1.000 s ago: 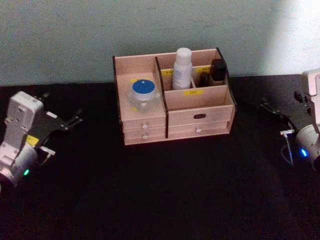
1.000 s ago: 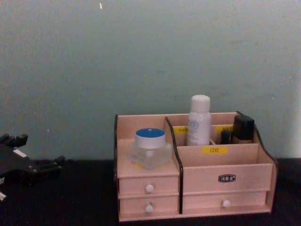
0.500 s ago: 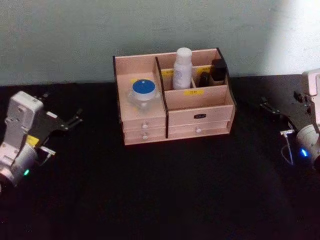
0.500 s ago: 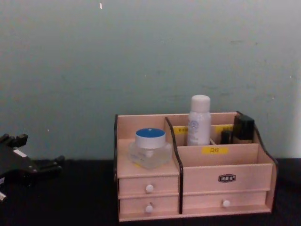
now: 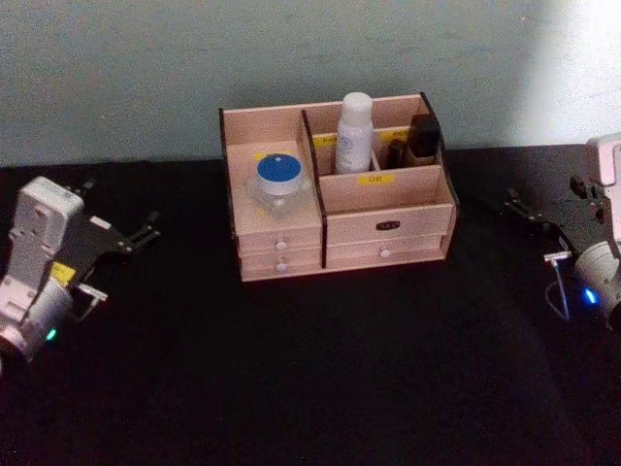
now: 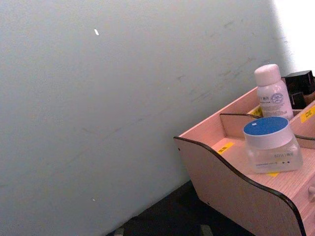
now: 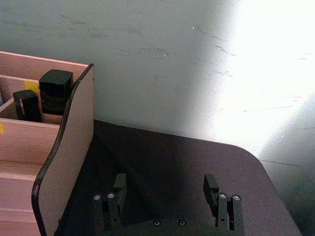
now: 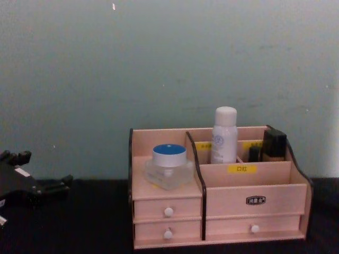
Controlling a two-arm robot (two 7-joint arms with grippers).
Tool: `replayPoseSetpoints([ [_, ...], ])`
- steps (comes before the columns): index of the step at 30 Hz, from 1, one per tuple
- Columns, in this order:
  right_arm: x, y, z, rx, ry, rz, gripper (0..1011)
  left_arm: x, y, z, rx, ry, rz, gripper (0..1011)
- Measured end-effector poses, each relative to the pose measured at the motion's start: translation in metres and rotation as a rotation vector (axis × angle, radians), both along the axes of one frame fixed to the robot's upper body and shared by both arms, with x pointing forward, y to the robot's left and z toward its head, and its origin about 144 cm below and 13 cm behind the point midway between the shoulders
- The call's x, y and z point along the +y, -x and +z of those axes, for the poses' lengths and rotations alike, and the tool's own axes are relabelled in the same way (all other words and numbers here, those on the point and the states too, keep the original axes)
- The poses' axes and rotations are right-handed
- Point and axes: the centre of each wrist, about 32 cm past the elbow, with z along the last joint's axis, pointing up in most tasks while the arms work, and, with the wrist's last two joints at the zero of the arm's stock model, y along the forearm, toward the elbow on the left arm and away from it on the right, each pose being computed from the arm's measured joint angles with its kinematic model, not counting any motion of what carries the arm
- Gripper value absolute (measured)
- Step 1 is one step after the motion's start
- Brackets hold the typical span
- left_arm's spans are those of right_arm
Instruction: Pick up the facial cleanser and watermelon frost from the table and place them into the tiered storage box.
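At the left edge of the head view, my left gripper [image 5: 146, 234] sits low by the black desk [image 5: 310, 369], fingers spread and holding nothing. In the middle stands the pink wooden tiered storage box with dark curved sides [image 5: 388, 225]. The clear jar with a blue lid [image 5: 279, 183] rests on its left shelf, and the tall white bottle [image 5: 354, 133] stands upright in a back slot, so I think both are put away. At the right edge my right gripper [image 5: 521, 206] is wide open and empty.

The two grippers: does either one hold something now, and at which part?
Nothing is held. The left gripper and the right gripper are both open and empty, well apart from the tiered storage box.
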Motion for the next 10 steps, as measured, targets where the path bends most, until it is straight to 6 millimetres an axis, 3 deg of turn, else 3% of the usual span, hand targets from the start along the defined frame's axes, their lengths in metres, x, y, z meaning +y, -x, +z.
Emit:
replayPoseSetpoints([
  [10, 0.0, 0.0, 0.0, 0.0, 0.0, 0.0, 1002, 0.0, 0.0, 0.0, 0.0, 0.0, 0.0, 1001],
])
